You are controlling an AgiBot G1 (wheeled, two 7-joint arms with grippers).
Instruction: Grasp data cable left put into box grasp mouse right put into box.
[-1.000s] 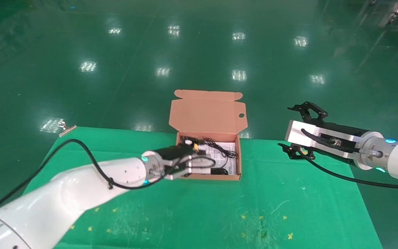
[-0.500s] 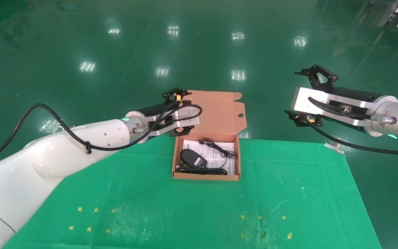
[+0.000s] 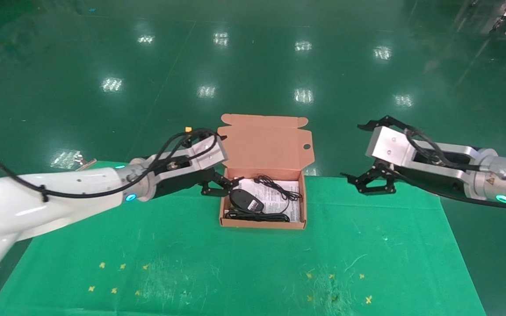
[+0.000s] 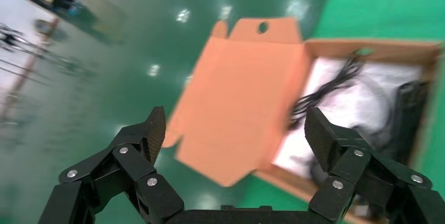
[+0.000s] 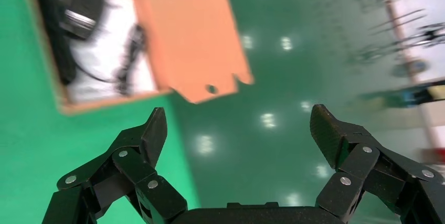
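The orange box (image 3: 304, 206) stands open at the table's far middle, its lid flap (image 3: 264, 142) upright. On its white sheet lie the black mouse (image 3: 246, 200), its thin cord (image 3: 281, 189), and the data cable (image 3: 257, 216), a bundle along the front wall. My left gripper (image 3: 227, 162) is open and empty at the box's left wall; in the left wrist view (image 4: 233, 129) the lid (image 4: 241, 93) shows between its fingers. My right gripper (image 3: 352, 151) is open and empty, right of the box over the table's far edge. The right wrist view (image 5: 239, 124) shows the mouse (image 5: 84, 6) in the box.
A green cloth (image 3: 253, 267) covers the table, with small yellow marks near the front. A metal clip (image 3: 85, 163) sits at the far left corner. Glossy green floor lies beyond the table.
My left gripper left the box, rose beside the lid, then moved to the box's left wall. My right gripper rose and turned. The mouse came into sight.
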